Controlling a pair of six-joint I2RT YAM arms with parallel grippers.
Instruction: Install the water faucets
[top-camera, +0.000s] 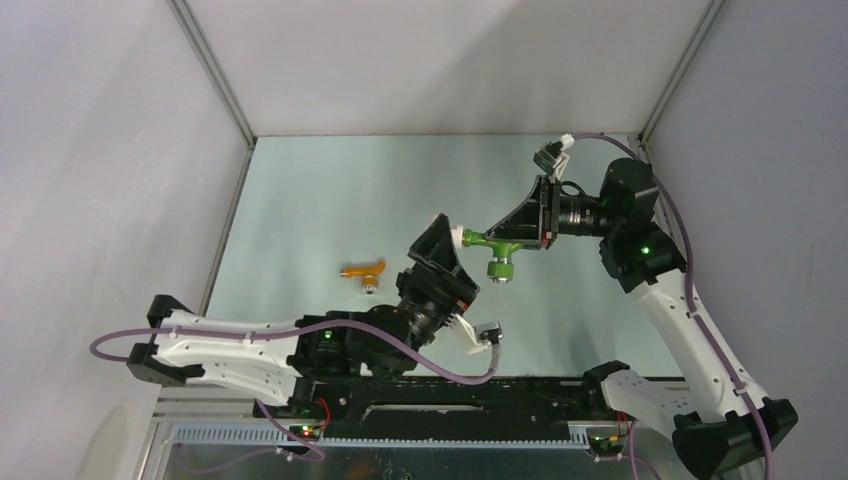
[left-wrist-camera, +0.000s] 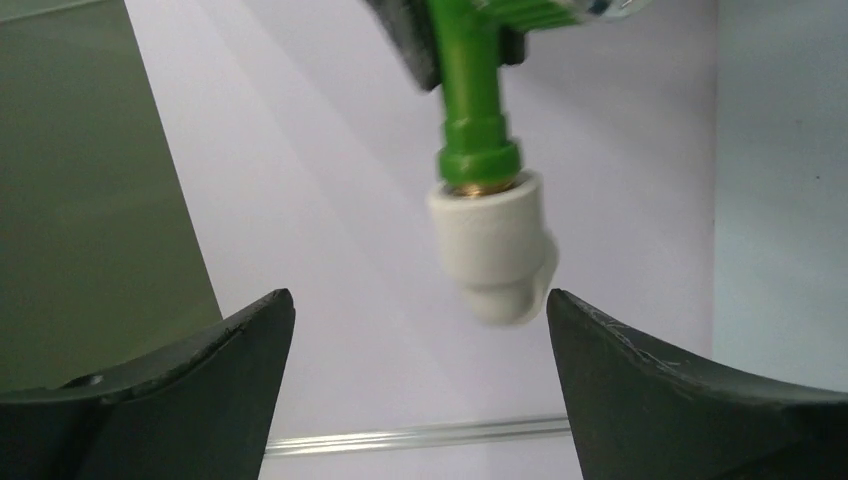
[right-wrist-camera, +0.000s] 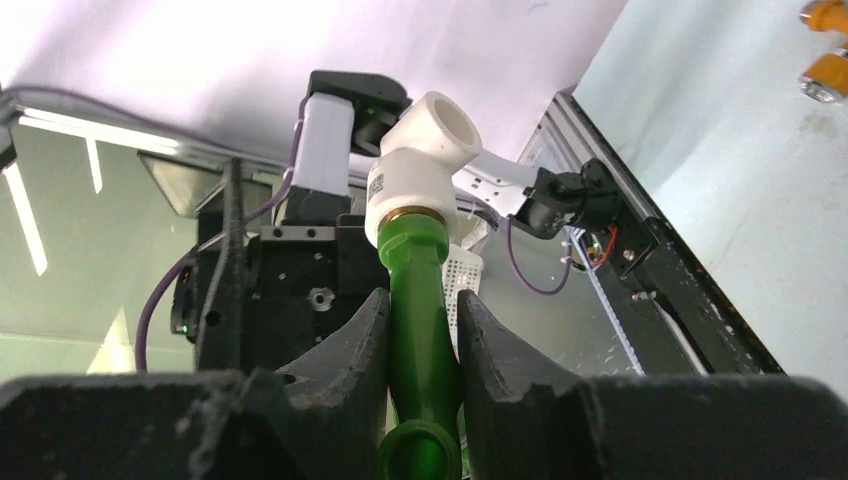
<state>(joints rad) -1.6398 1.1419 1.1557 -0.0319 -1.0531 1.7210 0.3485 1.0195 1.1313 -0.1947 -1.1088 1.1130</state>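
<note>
Apart from the right gripper, the only thing that holds another here is the white elbow fitting (right-wrist-camera: 425, 150). The brass-ringed end of the green tap (right-wrist-camera: 415, 250) sits in its socket, and its other mouth shows open and hollow in the right wrist view.

The right gripper (right-wrist-camera: 422, 302) pinches the green tap by its straight stem, one finger pressed to each side. It holds the tap up off the table, the fitted end pointing towards the left arm and the round knob (top-camera: 499, 270) hanging below.

The left gripper (left-wrist-camera: 420, 297) has its jaws spread wide with the fitting (left-wrist-camera: 495, 245) between them. One fingertip (left-wrist-camera: 575, 310) is just beside the fitting's lower corner; whether they touch cannot be told.

The orange tap (top-camera: 366, 271) lies on its side on the table (top-camera: 320, 190), well apart from the green one and just beyond the left arm's forearm.

The table is a pale green sheet. Plain light-grey walls (top-camera: 420, 60) close it in on three sides, with thin metal posts in the far corners. At the near edge, a black rail (top-camera: 480, 395) carries both arm bases, and purple cables loop from them.
</note>
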